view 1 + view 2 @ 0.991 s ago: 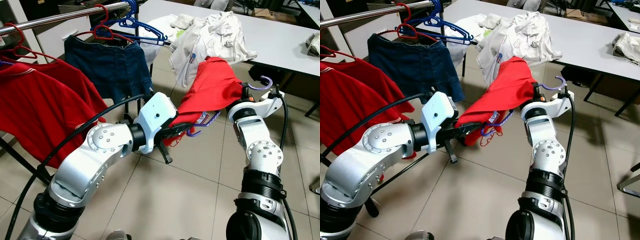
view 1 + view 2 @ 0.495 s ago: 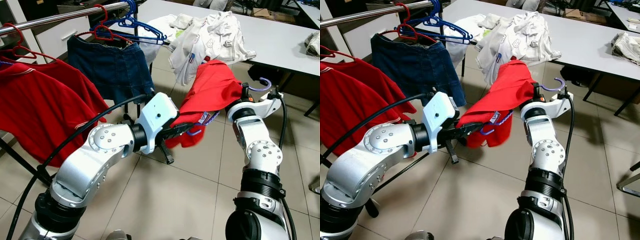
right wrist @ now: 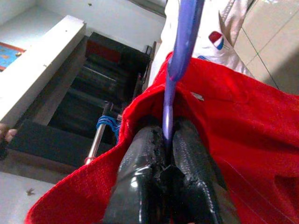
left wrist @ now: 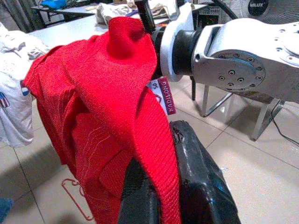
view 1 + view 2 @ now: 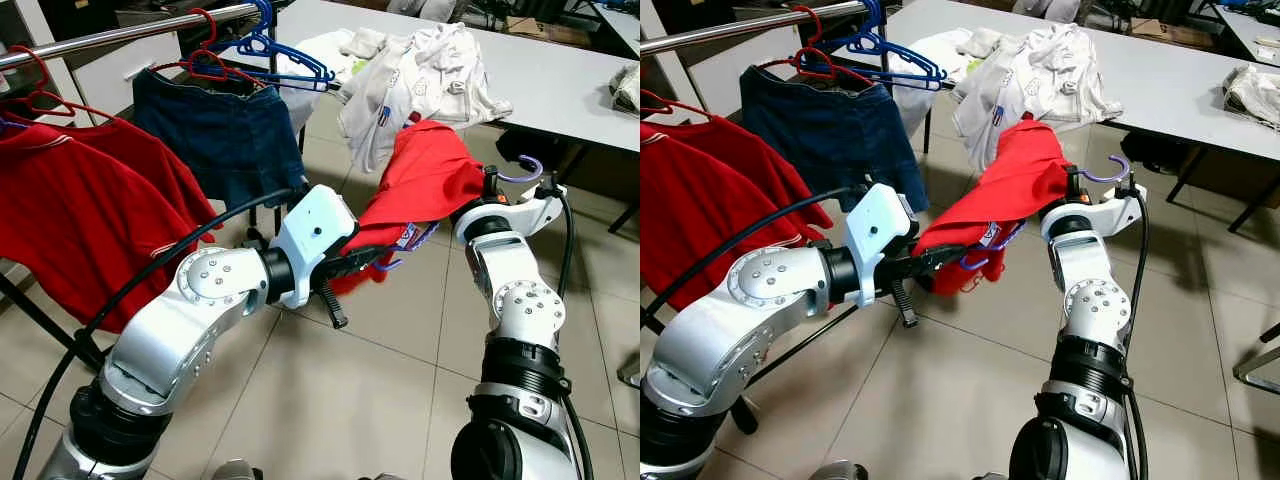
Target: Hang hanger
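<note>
Centre of the head views: red garment [image 5: 425, 180] on a purple hanger [image 5: 523, 168], carried between both arms, over the tiled floor [image 5: 340, 380].

Right pincer [image 3: 163, 182]: fingers closed on the hanger's purple stem just below the hook, as the right wrist view shows. Hook sticks up free at centre right of the left eye view, catching on nothing.

Left pincer [image 4: 161, 196]: closed on the lower edge of the red cloth; fabric drapes over and between its black fingers [image 4: 196, 186].

Change over the last second:
- Half a second ago the loose lower fold hung lower and wider below the left pincer. Now it is drawn up tight again, much as it was a full second back.
- The background stays in place between pictures, so the head stayed still; none of the difference is camera.
- Hanger hook sits in nearly the same spot throughout, no nearer the rail.

Reading: the bundle swung and settled; no real progress toward hanging.

Rail [image 5: 130, 32], upper left of the frame, already holds a red shirt [image 5: 90, 210], denim shorts [image 5: 215, 135] and a blue hanger [image 5: 275, 45]. The carried hanger is well apart from it, lower and to the right.

Grey worktop [image 5: 560, 80], upper right, carries a heap of white clothes [image 5: 420, 75].

Still to do: lift the hook over the rail.
</note>
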Robot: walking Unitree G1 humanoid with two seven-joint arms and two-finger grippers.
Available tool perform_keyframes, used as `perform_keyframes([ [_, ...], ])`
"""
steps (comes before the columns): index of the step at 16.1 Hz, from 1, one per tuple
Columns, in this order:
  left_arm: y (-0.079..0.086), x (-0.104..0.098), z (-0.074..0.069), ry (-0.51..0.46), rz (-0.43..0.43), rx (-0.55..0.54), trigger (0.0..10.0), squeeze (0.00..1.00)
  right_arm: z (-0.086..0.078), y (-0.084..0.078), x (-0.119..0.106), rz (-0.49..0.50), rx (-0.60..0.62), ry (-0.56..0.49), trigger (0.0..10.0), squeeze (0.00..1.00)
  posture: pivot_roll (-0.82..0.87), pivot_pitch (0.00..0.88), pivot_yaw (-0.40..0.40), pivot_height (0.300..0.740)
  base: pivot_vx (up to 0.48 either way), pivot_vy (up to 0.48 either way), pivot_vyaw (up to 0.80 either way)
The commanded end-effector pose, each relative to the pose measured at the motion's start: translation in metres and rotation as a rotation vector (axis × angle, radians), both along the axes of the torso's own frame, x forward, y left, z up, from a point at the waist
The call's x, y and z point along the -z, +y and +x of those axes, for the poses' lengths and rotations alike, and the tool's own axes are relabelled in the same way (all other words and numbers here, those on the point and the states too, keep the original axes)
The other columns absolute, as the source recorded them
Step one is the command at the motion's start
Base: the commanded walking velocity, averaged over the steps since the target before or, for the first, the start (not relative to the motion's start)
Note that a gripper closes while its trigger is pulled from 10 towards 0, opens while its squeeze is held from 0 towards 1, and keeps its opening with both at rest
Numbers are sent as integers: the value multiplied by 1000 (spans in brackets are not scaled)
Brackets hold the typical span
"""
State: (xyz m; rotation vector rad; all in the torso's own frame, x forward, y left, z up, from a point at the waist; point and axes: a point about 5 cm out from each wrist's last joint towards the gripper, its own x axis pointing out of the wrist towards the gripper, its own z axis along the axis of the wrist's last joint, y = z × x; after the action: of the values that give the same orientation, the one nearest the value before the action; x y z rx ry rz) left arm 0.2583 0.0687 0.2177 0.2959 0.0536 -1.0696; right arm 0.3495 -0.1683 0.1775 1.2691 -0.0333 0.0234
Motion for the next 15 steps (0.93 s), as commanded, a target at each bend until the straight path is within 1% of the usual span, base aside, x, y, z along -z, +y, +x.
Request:
perform_keyframes([
  [1,-3,1,-2,57,-26,24,10000,0,2,-4,-11,37,39,-39,10000,0,49,41,-64,740,0,0,0],
  [3,-5,4,-6,137,-60,60,10000,0,2,-3,-11,31,45,-36,10000,0,49,42,-63,740,0,0,0],
  [4,-5,4,-7,152,-71,69,10000,0,2,-3,-11,23,47,-35,10000,0,49,42,-63,740,0,0,0],
  [8,-5,8,-2,150,-56,30,10000,0,2,1,-12,22,32,-36,10000,0,49,42,-64,740,0,0,0],
  [9,-4,10,-2,169,-49,22,10000,0,2,1,-12,40,38,-34,10000,0,49,42,-66,740,0,0,0],
  [10,-5,12,-6,203,-38,51,10000,0,3,-3,-12,121,68,-30,10000,0,51,44,-68,740,0,0,0],
  [11,-5,12,-7,209,-35,57,10000,0,4,-5,-12,152,82,-27,10000,0,51,44,-68,740,0,0,0],
  [12,-7,14,-14,231,-26,110,10000,0,4,-8,-12,205,107,-24,10000,0,51,45,-70,740,0,0,0],
  [13,-9,16,-19,241,-18,138,10000,0,5,-10,-11,254,126,-22,10000,0,51,44,-72,740,0,0,0],
  [14,-12,16,-20,249,-40,137,10000,0,8,-12,-9,275,140,-15,10000,0,52,43,-74,740,0,0,0],
  [15,-15,10,-20,254,-85,147,10000,0,9,-9,-9,219,124,-17,10000,0,52,43,-74,740,0,0,0],
])
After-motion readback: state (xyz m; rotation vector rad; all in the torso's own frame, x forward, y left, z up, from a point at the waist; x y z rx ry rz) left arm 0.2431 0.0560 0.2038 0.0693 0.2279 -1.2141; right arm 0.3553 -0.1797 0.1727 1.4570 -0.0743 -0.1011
